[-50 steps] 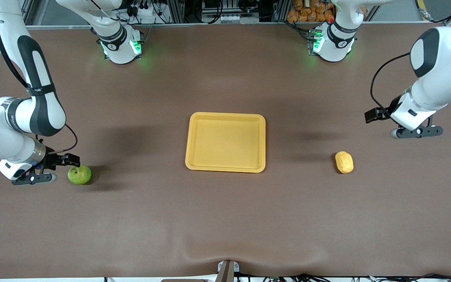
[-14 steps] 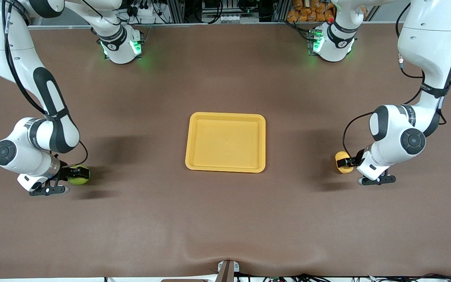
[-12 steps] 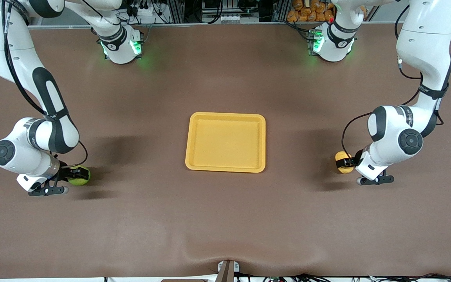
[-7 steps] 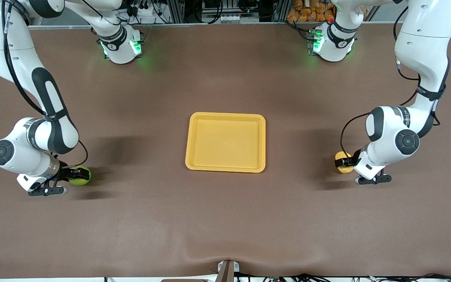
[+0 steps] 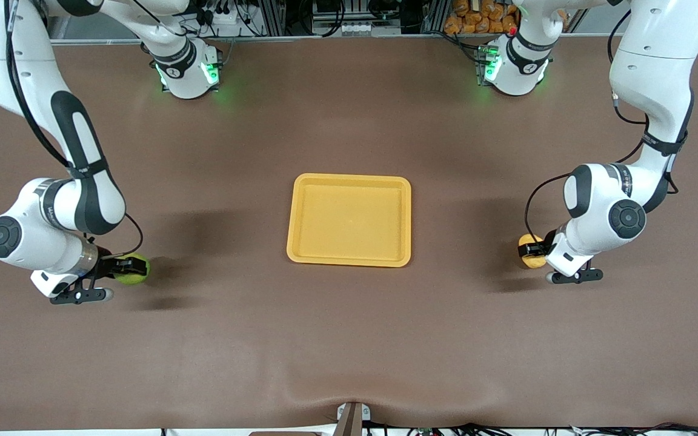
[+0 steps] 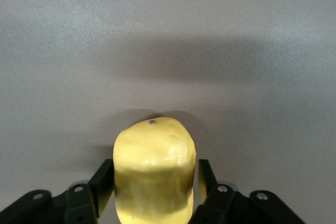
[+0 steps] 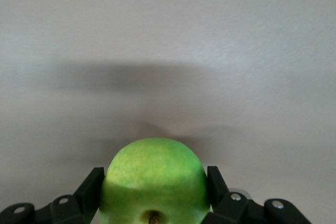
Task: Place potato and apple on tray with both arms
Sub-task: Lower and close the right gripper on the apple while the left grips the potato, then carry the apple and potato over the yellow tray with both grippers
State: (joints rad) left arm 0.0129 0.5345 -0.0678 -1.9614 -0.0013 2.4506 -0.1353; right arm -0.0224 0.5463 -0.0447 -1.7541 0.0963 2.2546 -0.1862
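- Centrally, the yellow-orange tray [image 5: 349, 220] lies flat on the brown surface [image 5: 349, 339], with only its bare floor showing inside the raised rim.
- Neither fruit is in the tray: the apple [image 5: 132, 269] sits well apart from it toward the right arm's end of the surface, and the potato [image 5: 531, 251] well apart toward the left arm's end.
- The tray lies between the two fruits, and both of them sit a little nearer to the front camera than the tray's middle.
- At the apple, the right pincer [image 5: 120, 267] is closed on the green fruit; the right wrist view shows a black finger [image 7: 90, 188] pressed against each flank of the apple [image 7: 153, 181], with the dark stem dimple turned toward the wrist camera.
- Whether the apple rests on the surface or is lifted just off it cannot be told.
- At the potato, the left pincer [image 5: 537, 250] is down around the yellow-tan lump; in the left wrist view the potato [image 6: 154, 170] stands between the two fingers, one finger [image 6: 102, 179] against its flank, the other with a thin sliver of gap showing, so a firm grip cannot be confirmed.
- The potato appears to lie on the surface, its shadow just beside it.
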